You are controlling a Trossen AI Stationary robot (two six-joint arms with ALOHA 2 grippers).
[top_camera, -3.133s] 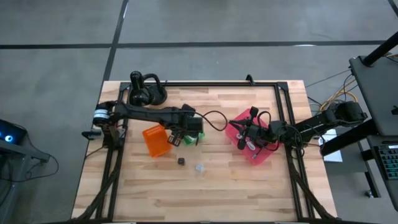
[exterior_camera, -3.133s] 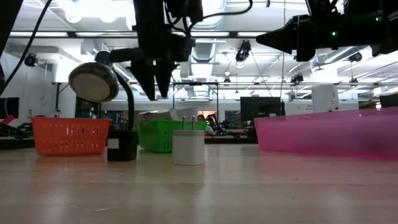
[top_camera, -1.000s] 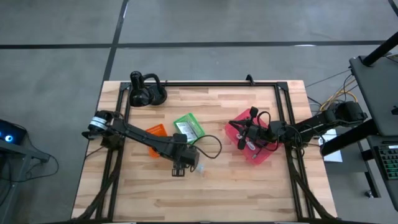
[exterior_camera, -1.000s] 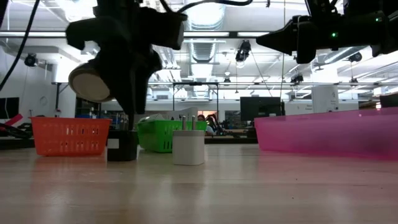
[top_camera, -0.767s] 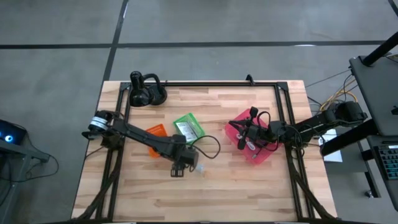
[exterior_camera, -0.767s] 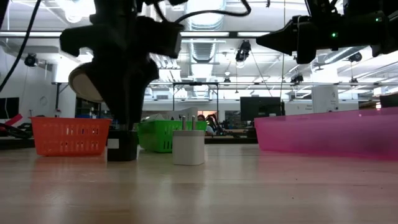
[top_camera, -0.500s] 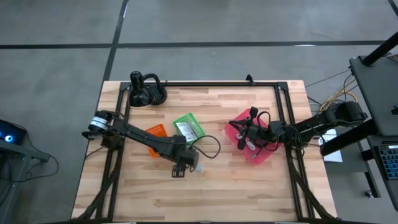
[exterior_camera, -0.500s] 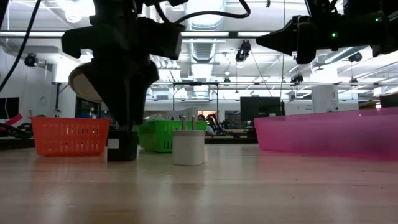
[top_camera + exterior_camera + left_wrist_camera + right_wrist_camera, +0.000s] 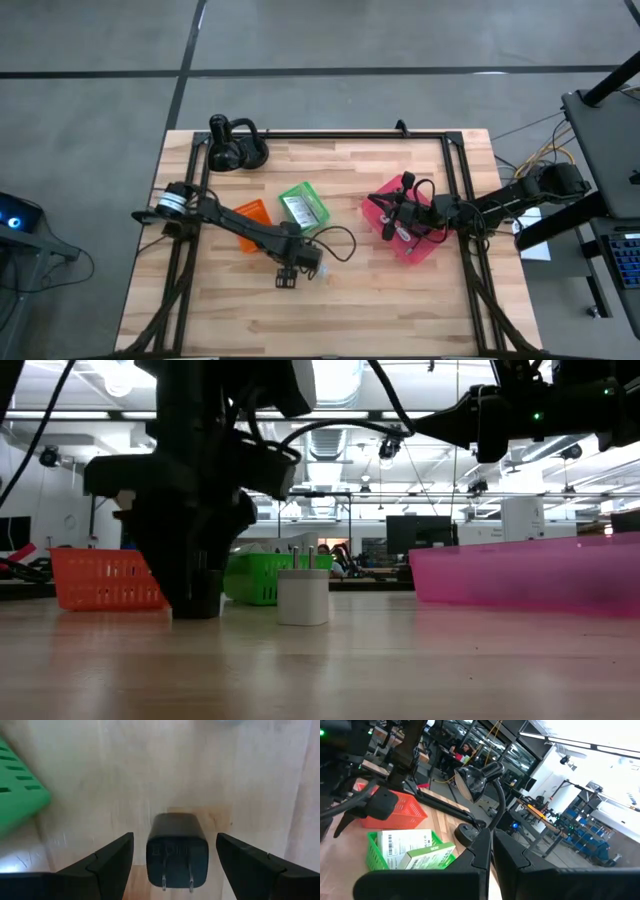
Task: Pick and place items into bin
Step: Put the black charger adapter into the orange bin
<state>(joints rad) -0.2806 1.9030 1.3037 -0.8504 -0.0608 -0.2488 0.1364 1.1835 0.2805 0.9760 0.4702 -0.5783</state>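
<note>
A small black plug-in charger (image 9: 177, 851) with two prongs stands upright on the wooden table. My left gripper (image 9: 175, 836) is open and low over it, pointing down, with one finger on each side and a gap to both. From above, the left gripper (image 9: 287, 273) hides the charger. A white charger (image 9: 303, 596) stands upright on the table just beside it. My right gripper (image 9: 388, 228) is shut and waits above the pink bin (image 9: 420, 250), holding nothing that I can see.
A green basket (image 9: 303, 208) with boxes and an orange basket (image 9: 250, 222) sit just far of the left gripper. A black desk lamp (image 9: 235, 148) stands at the far left corner. A black frame rail (image 9: 190, 250) runs along the table's sides. Bare wood lies toward the near edge.
My left gripper has come down toward the table, over the black charger, and now stands close to the tabletop in the low view. Its arm has shifted slightly toward the near edge. The right arm and the baskets have stayed where they were.
</note>
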